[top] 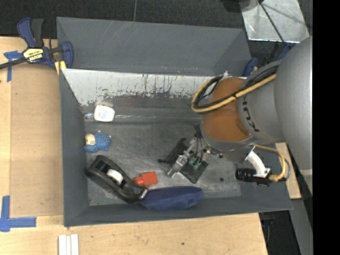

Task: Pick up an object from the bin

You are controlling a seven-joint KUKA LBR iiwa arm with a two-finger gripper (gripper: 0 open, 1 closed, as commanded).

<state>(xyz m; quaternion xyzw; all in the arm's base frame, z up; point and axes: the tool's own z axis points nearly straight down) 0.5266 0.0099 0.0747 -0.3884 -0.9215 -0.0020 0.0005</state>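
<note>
the hand (179,161) sits low over the bin's (73,158) floor. an orange block (146,179) lies near it toward the front-left, beside a blue pouch (171,198). whether the hand is apart or together i cannot tell.

I watch through one camera, set above the grey metal bin (154,41) and tilted slightly to one side, close enough to take in all four sloping walls; the grey robot arm (287,100) with its orange cover enters from the right.
</note>
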